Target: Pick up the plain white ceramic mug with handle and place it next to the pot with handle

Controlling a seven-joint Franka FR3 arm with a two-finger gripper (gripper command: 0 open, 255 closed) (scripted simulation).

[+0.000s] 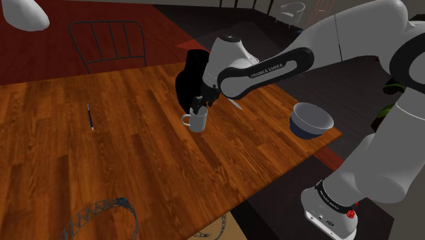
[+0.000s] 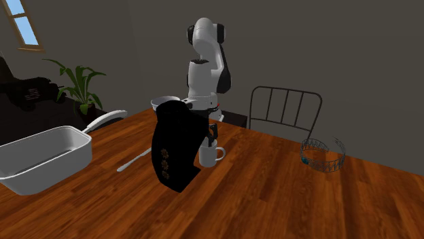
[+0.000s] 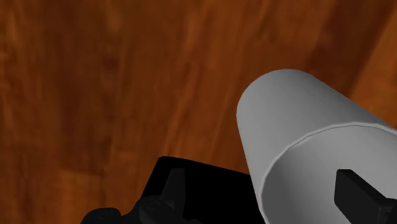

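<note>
Opening of the jaws: we see them spread wide and pinching nothing, the gripper [image 3: 257, 184] straddling one wall of the white mug [image 1: 197, 123].
Fingers: one finger [image 3: 356, 194] hangs inside the mug's mouth and the other [image 3: 170, 188] stands outside it. We see a gap between the outer finger and the wall, but we cannot tell whether the inner one touches.
Mug's place: we find it standing on the wooden table [image 1: 102, 163], straight under the hand.
Mug's long axis: upright, with the mouth up and the base flat on the wood.
Mug's handle [image 2: 220, 154]: we see it point to the second exterior view's right and the shoulder view's left, level with the tabletop.
Bowl: a blue-sided bowl [image 1: 311, 121] with a white inside sits near the table's corner at the shoulder view's right, well apart from the mug.
Arm: the white arm [image 1: 272, 65] reaches over the table from the stand, with the hand pointing down.
Farther out: we note a pen [image 1: 90, 116] lying well apart at the shoulder view's left. A pale spoon [image 2: 132, 161] and the white pot with a handle lie at the second exterior view's left. A wire basket [image 2: 323, 155] sits at that view's right, and a dark chair [image 2: 284, 108] stands behind the table.
</note>
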